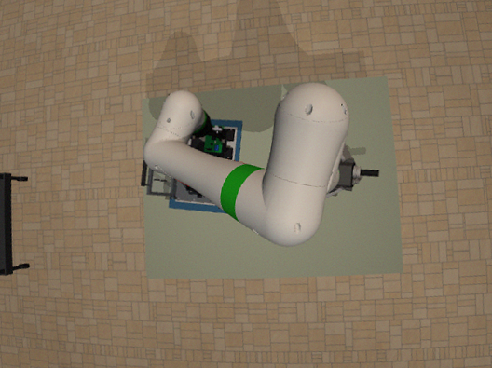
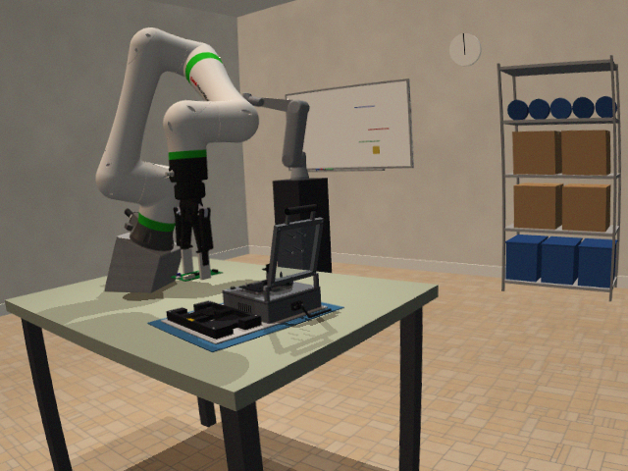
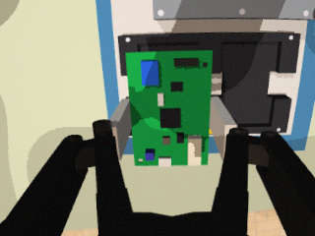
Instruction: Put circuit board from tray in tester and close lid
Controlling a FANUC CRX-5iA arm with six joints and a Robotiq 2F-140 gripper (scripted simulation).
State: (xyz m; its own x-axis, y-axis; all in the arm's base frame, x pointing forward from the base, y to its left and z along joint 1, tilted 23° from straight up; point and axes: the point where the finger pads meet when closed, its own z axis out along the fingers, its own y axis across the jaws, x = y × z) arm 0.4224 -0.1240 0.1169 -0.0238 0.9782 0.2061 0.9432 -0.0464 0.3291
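Observation:
My gripper (image 2: 196,272) (image 3: 169,111) is shut on the circuit board (image 1: 213,144) (image 2: 215,272) (image 3: 148,113), one finger on each long edge. The board is face up and in the air, with its pale connector (image 3: 195,151) at the end toward the bottom of the wrist view. It overlaps the left part of the black tray (image 2: 200,325) (image 3: 246,127) in that view; the right pocket is empty. The tester (image 2: 271,310) (image 3: 207,9) stands beside the tray, its lid (image 2: 274,253) (image 1: 150,186) open and upright with the handle (image 2: 301,208) on top. The pins and posts cannot be made out.
Tray and tester stand on a blue-edged mat (image 1: 240,137) (image 2: 213,346) (image 3: 103,59) on the green table (image 1: 205,253) (image 2: 127,335). A cable (image 2: 310,313) runs from the tester's side. The arm hides part of the tester from above.

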